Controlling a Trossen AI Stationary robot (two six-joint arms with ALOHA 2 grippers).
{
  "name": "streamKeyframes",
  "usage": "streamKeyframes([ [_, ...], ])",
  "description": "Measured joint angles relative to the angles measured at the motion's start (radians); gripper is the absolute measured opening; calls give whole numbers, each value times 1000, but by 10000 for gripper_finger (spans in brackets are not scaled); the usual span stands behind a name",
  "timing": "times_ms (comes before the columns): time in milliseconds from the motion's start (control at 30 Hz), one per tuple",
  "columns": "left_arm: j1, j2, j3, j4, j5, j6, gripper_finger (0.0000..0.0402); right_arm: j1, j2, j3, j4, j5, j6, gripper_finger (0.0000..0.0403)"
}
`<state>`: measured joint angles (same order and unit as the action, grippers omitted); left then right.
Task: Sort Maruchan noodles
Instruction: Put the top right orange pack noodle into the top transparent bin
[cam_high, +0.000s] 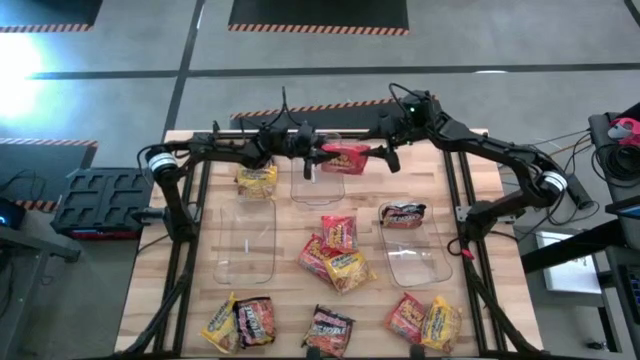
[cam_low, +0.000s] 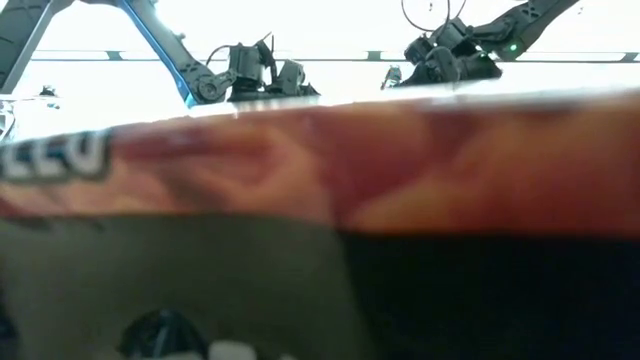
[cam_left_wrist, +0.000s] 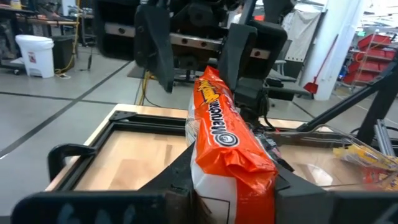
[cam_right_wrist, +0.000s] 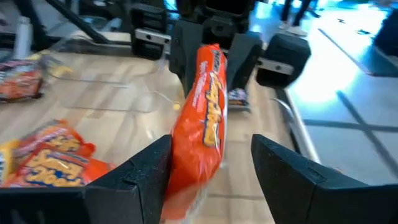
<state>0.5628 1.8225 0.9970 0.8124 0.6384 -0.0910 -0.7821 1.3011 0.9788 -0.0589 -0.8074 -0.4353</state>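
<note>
A red noodle packet hangs on edge over the far middle clear bin, between my two grippers. My left gripper comes from the table's left and is shut on the packet. My right gripper comes from the right and is open, with a finger on either side of the packet's other end. One yellow packet lies just beyond the left bin's far edge. A dark one lies in the right bin. Several loose packets lie on the table. My left gripper pinches the red packet's left end between its two fingers. The fingers come in level from the table's left. The packet stands on edge and reaches out toward the right gripper, lifted clear of bin and table. My right gripper's open fingers flank the packet's right end; whether one finger touches it I cannot tell.
More packets lie along the near edge, at the left, the middle and the right. One packet lies right in front of the low camera and blocks most of that view. The arms' frames run down both table sides.
</note>
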Motion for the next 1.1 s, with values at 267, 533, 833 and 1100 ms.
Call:
streamKeyframes([
  [267, 91, -5, 0, -41, 3, -31, 56, -44, -87, 0, -94, 95, -20, 208],
  [533, 167, -5, -1, -113, 28, 3, 56, -50, -88, 0, -124, 101, -20, 208],
  [833, 256, -11, -1, -168, 81, 8, 56, -50, -66, -1, -126, 102, -18, 208],
  [1100, 245, -11, -1, -254, 56, 97, 56, -50, -42, -1, -124, 102, -21, 208],
])
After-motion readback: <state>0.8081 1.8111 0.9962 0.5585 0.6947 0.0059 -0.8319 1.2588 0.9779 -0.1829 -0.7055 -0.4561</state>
